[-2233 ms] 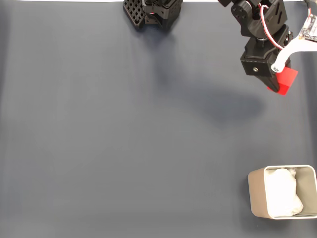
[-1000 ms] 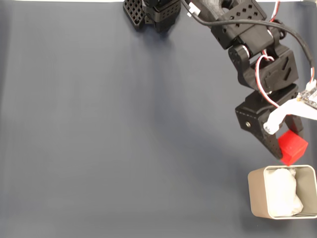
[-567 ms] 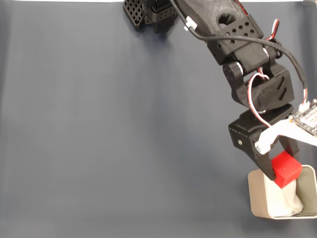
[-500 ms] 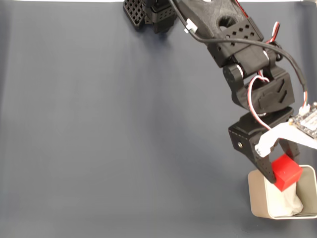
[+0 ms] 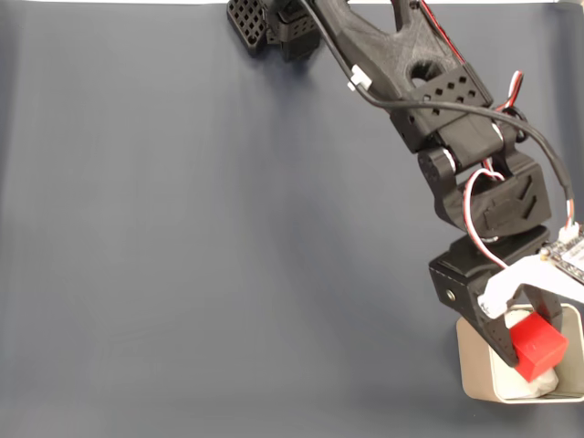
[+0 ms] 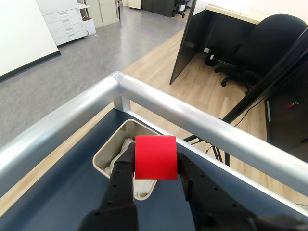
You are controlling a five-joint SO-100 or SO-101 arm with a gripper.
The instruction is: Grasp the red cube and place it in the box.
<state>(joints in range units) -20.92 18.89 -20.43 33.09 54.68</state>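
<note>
Gripper [image 5: 522,339]: closed on the cube [image 5: 537,346], one finger on each side face (wrist view, cube [image 6: 155,157]). Cube: held aloft above the box [image 5: 474,365], over the white padding [image 5: 538,385]. Box: at 5 o'clock on the dark mat [image 5: 201,255], fixed view. Step: placing, carry done. Next: lower slightly, spread fingers, let cube drop inside the rim.

The red cube [image 5: 537,349] looks matt and smooth, held in the tool [image 5: 522,342] of black plastic. Under it, the box [image 5: 474,358] holds crumpled white padding [image 6: 124,155]; the tabletop [image 5: 182,255] is matt dark cloth.
</note>
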